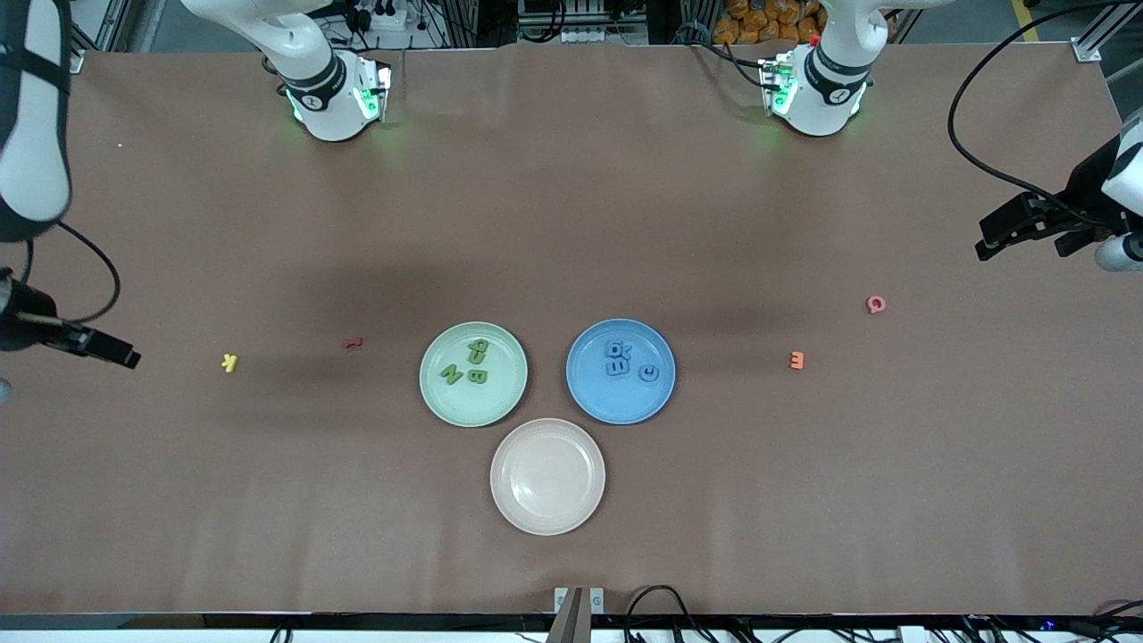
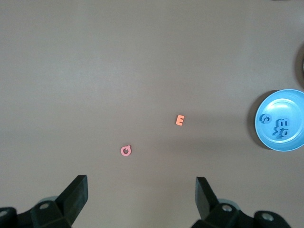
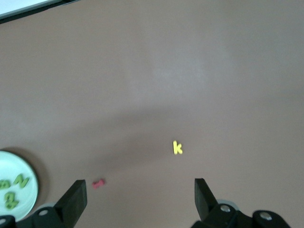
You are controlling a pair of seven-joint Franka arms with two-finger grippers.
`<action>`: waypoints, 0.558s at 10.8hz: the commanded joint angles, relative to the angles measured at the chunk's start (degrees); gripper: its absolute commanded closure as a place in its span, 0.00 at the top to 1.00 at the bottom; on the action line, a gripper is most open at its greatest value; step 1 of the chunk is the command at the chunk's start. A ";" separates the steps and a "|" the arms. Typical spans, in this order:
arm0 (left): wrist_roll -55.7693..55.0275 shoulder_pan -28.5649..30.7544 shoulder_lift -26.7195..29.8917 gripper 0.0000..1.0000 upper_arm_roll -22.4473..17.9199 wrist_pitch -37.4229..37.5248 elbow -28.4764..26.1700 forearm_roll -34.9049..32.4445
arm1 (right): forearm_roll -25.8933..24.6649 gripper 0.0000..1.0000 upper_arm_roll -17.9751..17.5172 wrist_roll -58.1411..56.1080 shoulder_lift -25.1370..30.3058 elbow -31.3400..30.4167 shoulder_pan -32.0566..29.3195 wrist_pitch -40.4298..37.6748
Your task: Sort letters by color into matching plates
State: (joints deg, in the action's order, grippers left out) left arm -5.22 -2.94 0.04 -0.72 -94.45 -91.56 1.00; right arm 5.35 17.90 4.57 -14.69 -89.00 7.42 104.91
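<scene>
Near worktop centre: pale green round matte plate [image 1: 473, 373] holding chunky green toy letters [image 1: 468, 364]; beside it, toward left arm's end, blue round matte plate [image 1: 621, 371] holding chunky blue toy letters [image 1: 628, 361]. Beige round matte plate [image 1: 547, 476] nearer front camera edge, between the two, nothing in it.

Strays out on bare brown worktop [image 1: 571, 223]: small yellow K [image 1: 229, 362] and dark red letter [image 1: 353, 342] toward right arm's end; orange E [image 1: 797, 360] and pink Q-like letter [image 1: 876, 304] toward left arm's end. All well apart from plates.

Left gripper [image 2: 142, 192] up over left arm's end edge, jaws spread wide, nothing held. Right gripper [image 3: 140, 194] up over right arm's end edge, jaws likewise released, empty. Left parked, right moving.

Green and blue sorting looks done; no green or blue pieces visible off plates.

Handling guess: letters tiny, light, stiff, likely foam or plastic, not fragile. Lying flat, so little height to pinch; best taken across a straight stroke (K stem, E spine), jaws straddling narrow width, pressed close to surface. Risk: skidding or flipping on contact, slipping from tips. Red piece low contrast against worktop, easy to miss.
</scene>
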 commanded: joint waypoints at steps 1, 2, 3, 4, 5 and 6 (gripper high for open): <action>1.62 0.30 -0.30 1.00 -0.25 0.06 0.86 1.63 | -0.87 1.00 -0.76 0.79 6.32 0.48 -0.30 -8.81; 1.62 0.30 -0.30 1.00 -0.25 0.06 0.86 1.55 | -0.78 1.00 -0.85 0.79 7.12 2.93 -0.12 -13.20; 1.62 0.30 -0.30 1.00 -0.25 0.06 0.86 1.54 | -0.78 1.00 -1.11 0.79 7.65 4.87 0.14 -16.02; 1.62 0.30 -0.30 1.00 -0.25 0.06 0.86 1.54 | -0.69 1.00 -1.12 0.79 9.05 5.24 0.84 -17.18; 1.62 0.30 -0.30 1.00 -0.25 0.06 0.86 1.54 | -0.60 1.00 -1.12 0.79 10.72 5.07 1.54 -18.07; 1.62 0.30 -0.30 1.00 -0.25 0.06 0.86 1.54 | -0.60 1.00 -1.12 0.87 11.95 5.06 2.42 -19.55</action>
State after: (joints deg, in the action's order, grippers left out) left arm -5.22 -2.93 -0.05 -0.76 -94.46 -91.51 1.01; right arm 5.35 17.07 4.59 -5.74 -83.92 8.29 88.17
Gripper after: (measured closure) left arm 0.000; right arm 0.000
